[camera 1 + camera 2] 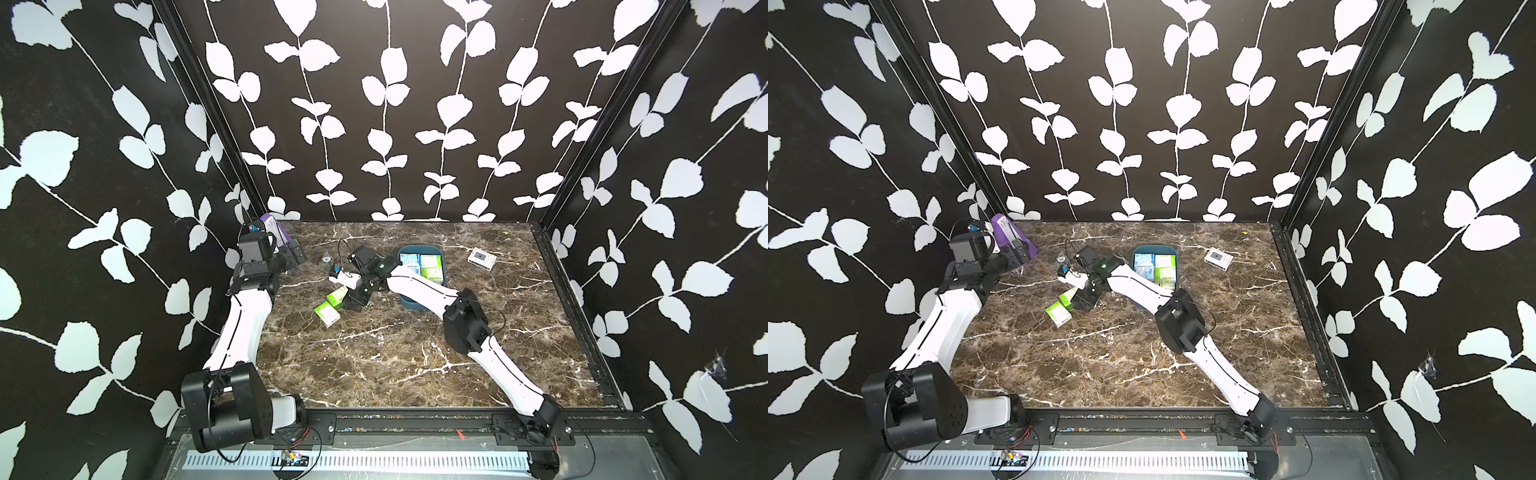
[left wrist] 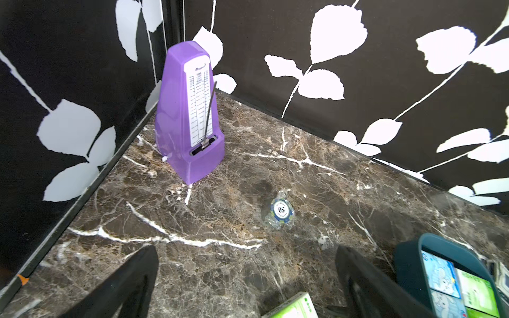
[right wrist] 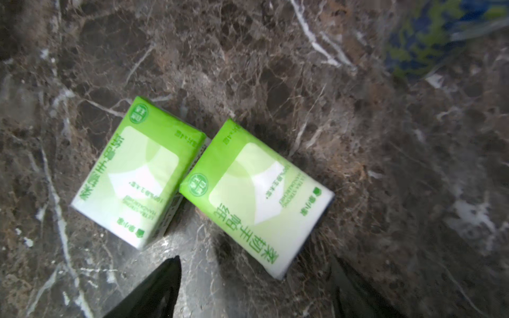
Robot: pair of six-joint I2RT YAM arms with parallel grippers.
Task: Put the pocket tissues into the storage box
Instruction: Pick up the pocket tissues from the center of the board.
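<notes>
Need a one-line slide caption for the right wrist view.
Right gripper open by two green pocket tissues lying side by side on the marble table.

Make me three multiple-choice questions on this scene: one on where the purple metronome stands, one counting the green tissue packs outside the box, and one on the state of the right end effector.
1. Where on the table does the purple metronome stand?
A. in the far left corner
B. at the middle
C. at the near right edge

2. How many green packs lie on the table outside the storage box?
A. one
B. two
C. four

3. What state is the right end effector in?
A. shut on a pack
B. open, holding nothing
C. shut and empty

Answers:
1 A: it stands where the left and back walls meet.
2 B: the right wrist view shows two packs side by side on the marble.
3 B: it stands wide open by the packs, gripping nothing.
</notes>
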